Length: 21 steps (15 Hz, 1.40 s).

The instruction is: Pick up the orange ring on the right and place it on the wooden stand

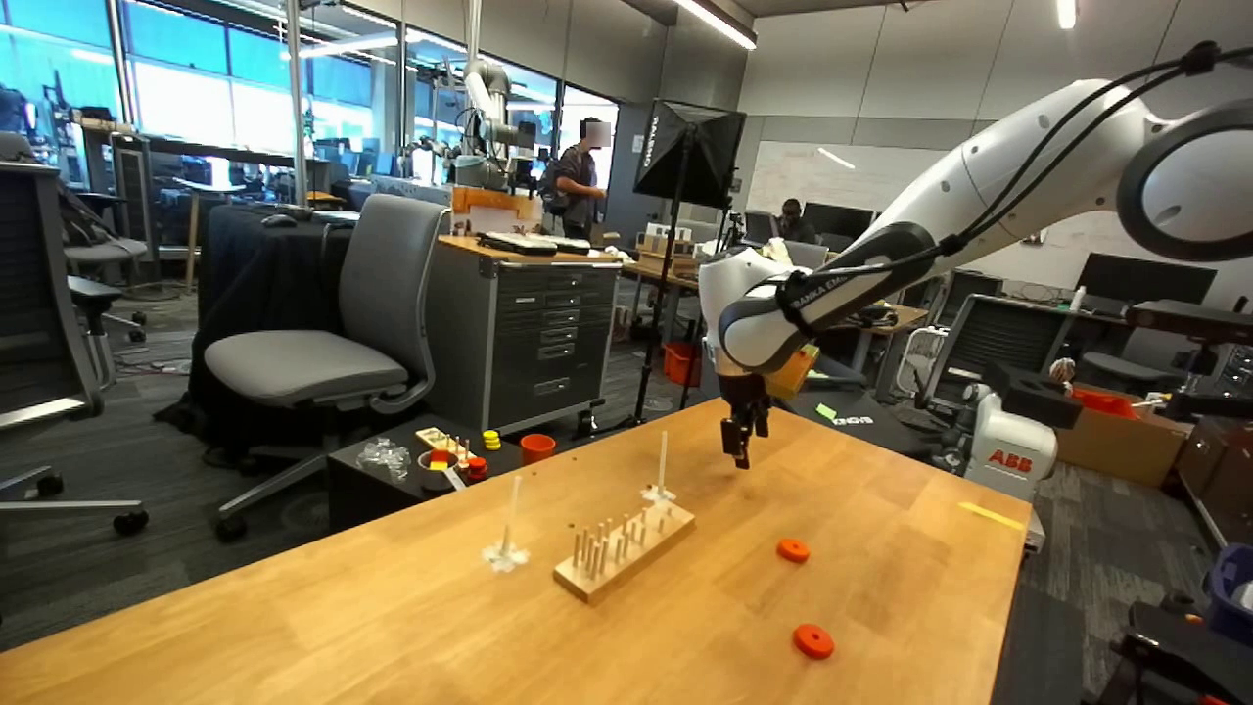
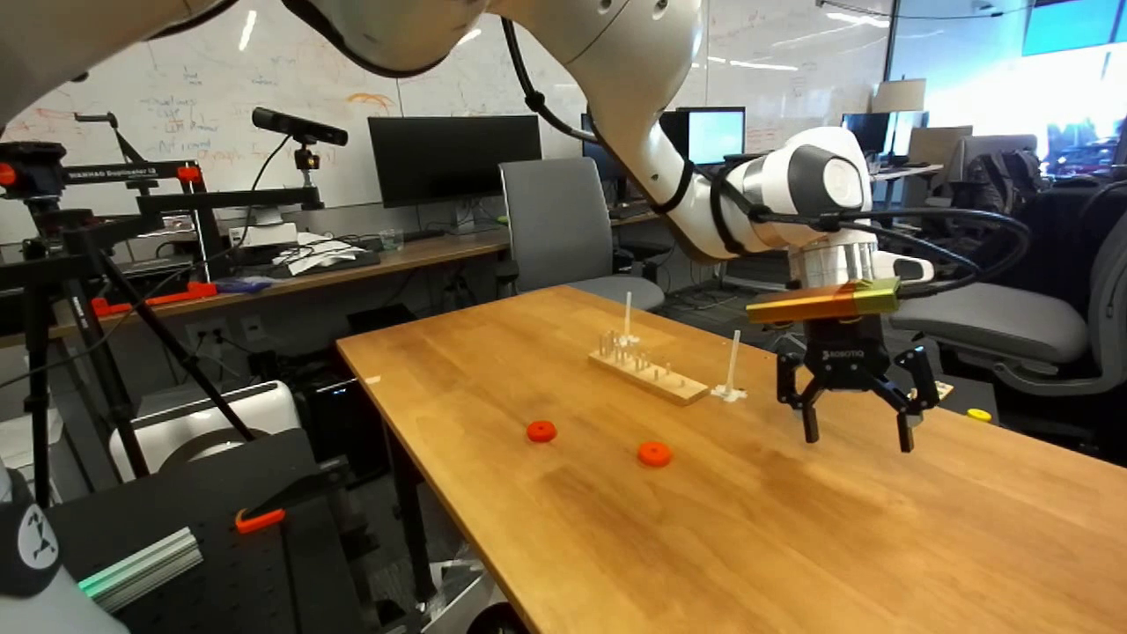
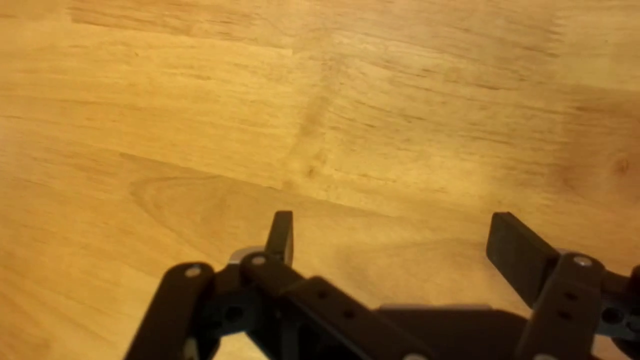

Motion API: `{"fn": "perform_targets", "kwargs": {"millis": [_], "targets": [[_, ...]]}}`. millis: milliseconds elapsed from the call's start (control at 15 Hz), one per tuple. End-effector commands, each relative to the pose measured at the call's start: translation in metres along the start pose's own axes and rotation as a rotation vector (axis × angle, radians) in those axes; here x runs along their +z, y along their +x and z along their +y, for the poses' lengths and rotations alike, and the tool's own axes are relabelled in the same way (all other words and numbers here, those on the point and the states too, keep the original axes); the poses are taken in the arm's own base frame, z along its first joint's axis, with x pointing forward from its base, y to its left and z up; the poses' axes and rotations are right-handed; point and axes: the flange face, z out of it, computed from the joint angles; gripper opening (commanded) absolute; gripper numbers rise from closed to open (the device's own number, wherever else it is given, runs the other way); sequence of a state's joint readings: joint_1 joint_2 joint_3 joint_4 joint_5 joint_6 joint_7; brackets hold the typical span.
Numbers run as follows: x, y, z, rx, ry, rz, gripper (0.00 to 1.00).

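Observation:
Two near-identical orange rings lie flat on the tabletop. In an exterior view, the right orange ring (image 2: 654, 453) is closer to my gripper (image 2: 858, 444), and a second orange ring (image 2: 541, 431) is to its left. Past them sits the wooden stand (image 2: 676, 387), a low pale base bearing several thin upright pegs; no ring shows on it. My gripper hangs above the table, off to the side of rings and stand. Its two fingers are wide apart in the wrist view, with only bare wood between and below them; neither ring nor stand appears there.
Two thin upright rods (image 1: 512, 517) are taped to the table (image 1: 343, 617), beside the stand's long side and near its end. A low black side table (image 1: 352, 499) by the table edge carries cups and small parts. A grey chair (image 1: 323, 362) stands behind it.

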<state>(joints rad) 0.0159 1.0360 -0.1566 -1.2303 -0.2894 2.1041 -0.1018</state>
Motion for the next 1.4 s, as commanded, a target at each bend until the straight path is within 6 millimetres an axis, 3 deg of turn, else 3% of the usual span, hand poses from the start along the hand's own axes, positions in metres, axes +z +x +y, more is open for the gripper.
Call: {"fn": "perform_targets", "kwargs": {"millis": [0, 267, 533, 800, 1067, 1333], "targets": [[0.017, 0.003, -0.027, -0.093, -0.065, 0.013, 1.00], [0.012, -0.024, -0.010, -0.216, -0.057, 0.190, 1.00], [-0.001, -0.058, 0.027, -0.248, -0.051, 0.343, 1.00], [-0.008, -0.099, 0.056, -0.310, -0.026, 0.341, 1.00], [-0.028, -0.096, 0.064, -0.373, 0.037, 0.192, 1.00], [-0.044, -0.071, 0.029, -0.381, 0.039, 0.009, 1.00]]}}
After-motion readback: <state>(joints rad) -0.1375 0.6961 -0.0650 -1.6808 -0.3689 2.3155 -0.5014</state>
